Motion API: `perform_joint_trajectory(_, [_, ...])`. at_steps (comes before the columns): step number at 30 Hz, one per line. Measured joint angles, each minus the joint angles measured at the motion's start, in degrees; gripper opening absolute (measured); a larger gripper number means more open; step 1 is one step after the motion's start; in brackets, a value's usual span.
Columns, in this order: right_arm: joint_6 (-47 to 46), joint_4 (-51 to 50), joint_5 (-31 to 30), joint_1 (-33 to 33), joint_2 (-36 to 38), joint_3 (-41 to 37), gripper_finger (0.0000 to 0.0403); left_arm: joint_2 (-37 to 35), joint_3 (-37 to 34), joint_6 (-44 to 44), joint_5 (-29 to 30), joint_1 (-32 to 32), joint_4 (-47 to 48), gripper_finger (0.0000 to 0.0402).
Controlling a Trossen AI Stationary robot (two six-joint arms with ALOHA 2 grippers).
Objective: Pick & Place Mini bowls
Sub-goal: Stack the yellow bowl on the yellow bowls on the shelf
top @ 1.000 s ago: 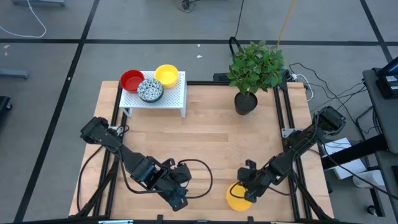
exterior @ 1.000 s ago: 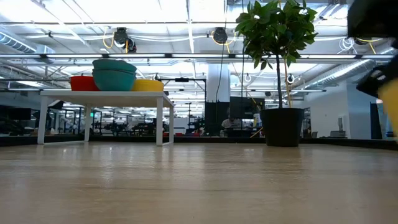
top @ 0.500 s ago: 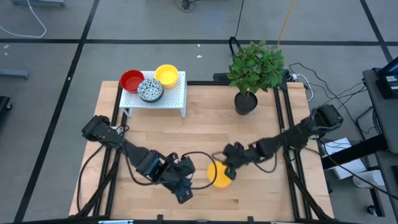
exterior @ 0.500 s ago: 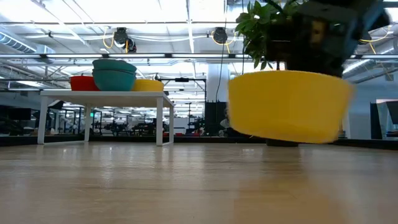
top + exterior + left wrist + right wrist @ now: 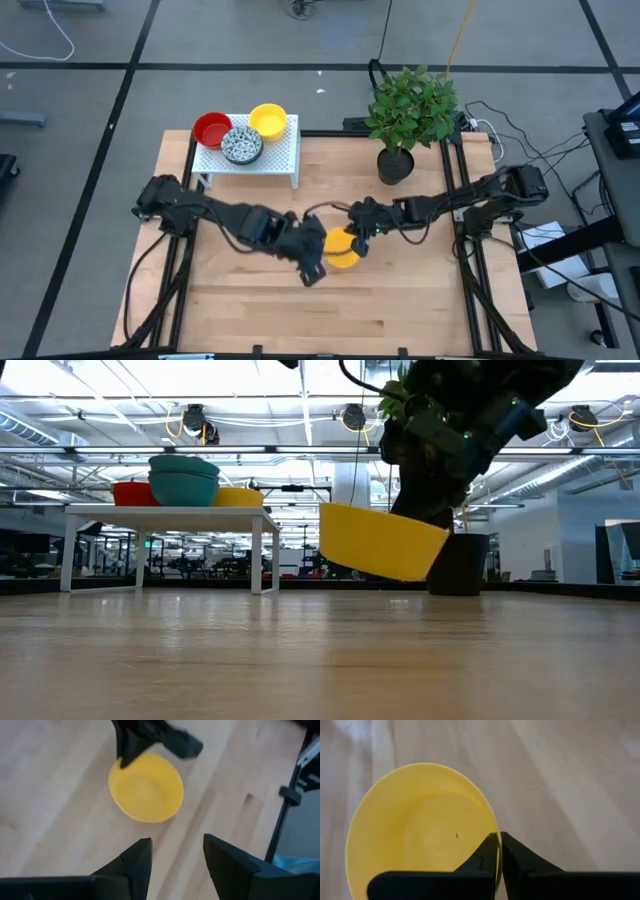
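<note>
- The right end effector (image 5: 355, 238) is pinched tight on the rim of a yellow mini bowl (image 5: 341, 247), which hangs tilted above the middle of the surface (image 5: 400, 310).
- The left end effector (image 5: 312, 266), fingers spread and empty, sits just left of that bowl.
- Red (image 5: 211, 128), speckled (image 5: 241, 144) and yellow (image 5: 267, 120) bowls rest on the white rack (image 5: 280, 160) at the far left.

Off-task stuff we can see: a small white stand (image 5: 272, 158) with legs sits at the table's far-left part, and in the low view we see it as a little white table (image 5: 168, 513). A leafy potted plant (image 5: 410, 105) in a black pot (image 5: 394, 166) stands far right. The wooden tabletop (image 5: 400, 300) is pale planks, framed by black rails (image 5: 466, 250). Cables (image 5: 520, 140) trail over the grey floor.
</note>
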State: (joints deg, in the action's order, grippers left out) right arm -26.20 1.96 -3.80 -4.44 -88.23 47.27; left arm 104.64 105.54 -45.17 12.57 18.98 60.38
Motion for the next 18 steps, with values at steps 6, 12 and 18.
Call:
perform_joint_trajectory(6, [6.9,0.0,1.1,3.9,0.0,0.0,0.0007,-4.1,0.0,2.1,0.4,-5.6,-0.1,0.0182])
perform_joint_trajectory(12, [8.2,1.6,1.0,6.5,0.0,-0.9,0.0024,-7.6,0.0,1.5,2.0,-10.4,-0.7,0.0182])
perform_joint_trajectory(18, [9.4,11.1,1.1,8.3,0.0,-3.2,0.0049,-8.8,0.0,1.2,3.1,-13.4,-0.9,0.0182])
